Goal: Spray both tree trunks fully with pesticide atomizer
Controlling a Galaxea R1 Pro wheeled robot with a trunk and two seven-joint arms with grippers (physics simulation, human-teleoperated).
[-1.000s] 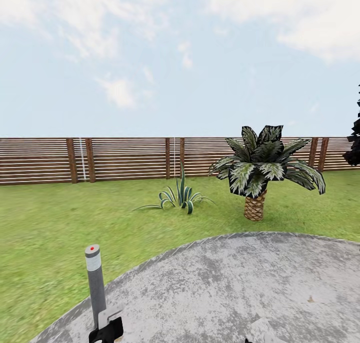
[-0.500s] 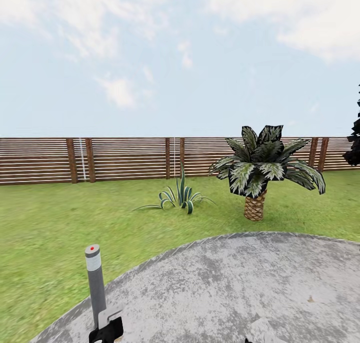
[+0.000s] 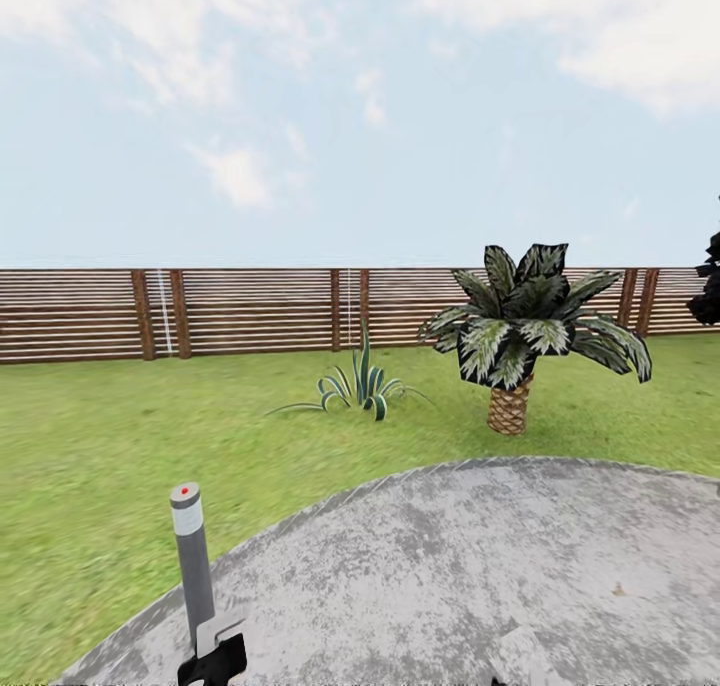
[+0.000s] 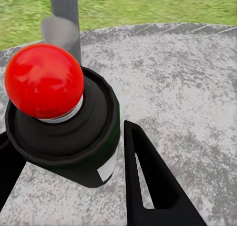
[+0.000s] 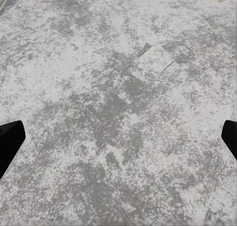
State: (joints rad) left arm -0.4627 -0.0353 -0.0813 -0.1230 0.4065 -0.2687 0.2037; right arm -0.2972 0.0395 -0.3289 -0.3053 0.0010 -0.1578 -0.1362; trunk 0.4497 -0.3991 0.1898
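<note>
Lawn (image 3: 90, 446) of the garden is being shown across the middle of the head frame. It is backed by the slatted fence (image 3: 260, 311), with a short palm (image 3: 525, 346) right of centre and a grey bollard (image 3: 192, 556) at lower left beside the concrete pad (image 3: 450, 576). In the left wrist frame, a black canister (image 4: 79, 147) topped by a red ball (image 4: 44, 80) is sitting between the fingers of the left claw (image 4: 64, 132); whether it is being gripped cannot be told. In the right wrist frame, the right claw (image 5: 121, 132) is being held wide over the pad.

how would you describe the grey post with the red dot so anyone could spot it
Start at the round grey paved patch in the lawn and follow its left edge toward the robot. The post stands there upright, the only man-made pole among plants, with a pale band and red dot on top.
</note>
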